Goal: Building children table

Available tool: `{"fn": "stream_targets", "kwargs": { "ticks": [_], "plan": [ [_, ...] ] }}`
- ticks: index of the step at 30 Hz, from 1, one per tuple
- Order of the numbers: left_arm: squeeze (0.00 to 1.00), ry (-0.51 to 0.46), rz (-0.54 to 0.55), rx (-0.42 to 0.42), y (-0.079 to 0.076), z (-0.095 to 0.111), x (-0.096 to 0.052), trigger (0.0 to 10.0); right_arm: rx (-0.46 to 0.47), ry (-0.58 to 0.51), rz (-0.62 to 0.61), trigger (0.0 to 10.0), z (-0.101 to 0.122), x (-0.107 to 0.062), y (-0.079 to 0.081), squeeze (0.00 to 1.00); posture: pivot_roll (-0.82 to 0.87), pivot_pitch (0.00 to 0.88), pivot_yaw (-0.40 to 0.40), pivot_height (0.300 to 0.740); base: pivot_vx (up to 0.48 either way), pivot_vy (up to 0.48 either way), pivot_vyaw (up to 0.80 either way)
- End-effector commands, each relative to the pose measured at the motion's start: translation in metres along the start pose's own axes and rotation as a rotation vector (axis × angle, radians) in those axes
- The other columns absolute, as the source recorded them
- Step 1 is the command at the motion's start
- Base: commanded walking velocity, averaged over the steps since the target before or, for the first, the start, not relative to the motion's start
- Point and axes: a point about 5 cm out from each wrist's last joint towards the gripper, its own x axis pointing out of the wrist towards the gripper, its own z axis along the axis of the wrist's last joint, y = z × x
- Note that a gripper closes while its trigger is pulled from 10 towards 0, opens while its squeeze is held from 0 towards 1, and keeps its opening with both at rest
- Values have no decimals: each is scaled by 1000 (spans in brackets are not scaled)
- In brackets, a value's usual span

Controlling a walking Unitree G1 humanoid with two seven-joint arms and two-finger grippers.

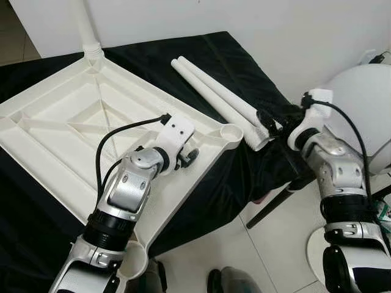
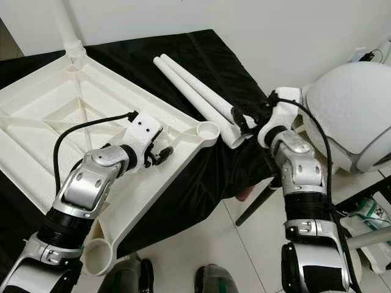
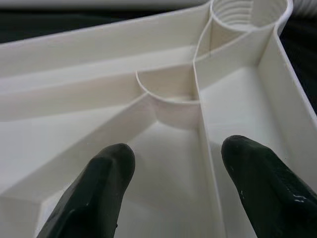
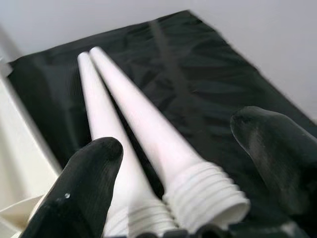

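Black-draped table [image 1: 201,58] carries things. White tabletop [image 1: 61,128] lies upside down on left, ribbed underside up, one leg [image 1: 85,27] standing at far corner. Two loose white legs [image 1: 214,97] lie side by side right of it, threaded ends near.

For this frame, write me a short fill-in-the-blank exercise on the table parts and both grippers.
1. The white plastic tabletop lies upside down on a ____ cloth.
2. Loose white tapered legs lying beside it: ____.
3. The right gripper is open around the ____ ends of those legs.
4. The left gripper, open, hovers over the tabletop's ribbed ____.

Answers: black; two; threaded; underside
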Motion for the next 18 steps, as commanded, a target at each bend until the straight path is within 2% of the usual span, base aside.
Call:
{"fn": "stream_targets", "kwargs": {
  "ticks": [1, 4, 8, 9, 11, 12, 13, 18],
  "plan": [
    [0, 15, 43, 12, 1, 1, 2, 10000, 5, 9, -11, 10000, -1, -3, -3, 0, -98, 50, 26, 740, 0, 0, 0],
    [0, 25, 26, 2, -1, 5, 4, 10000, 4, 3, -14, 10000, -1, -5, -2, 0, -96, 48, 27, 740, 0, 0, 0],
    [0, 79, 40, -19, -4, -3, 9, 10000, 4, -5, -7, 10000, 2, -4, 0, 0, -99, 48, 28, 740, 0, 0, 0],
    [0, 92, 44, -24, -4, -4, 10, 6824, 3, -6, -7, 10000, 2, -4, 0, 0, -100, 44, 29, 740, 0, 0, 0],
    [0, 92, 44, -24, -4, -4, 10, 6824, 3, -6, -7, 10000, 2, -4, 0, 0, -100, 44, 29, 740, 0, 0, 0],
    [0, 98, 52, -29, -3, -6, 11, 3922, 2, -6, -6, 10000, 3, -5, 0, 0, -100, 44, 29, 740, 0, 0, 0],
    [0, 111, 61, -19, -2, -9, 11, 0, 2, -7, -7, 10000, 3, -5, 0, 0, -103, 42, 28, 740, 0, 0, 0],
    [0, 128, 76, 4, 0, -13, 12, 0, -4, -10, -6, 10000, 5, -5, -1, 0, -105, 34, 30, 740, 0, 0, 0]
  ]
}}
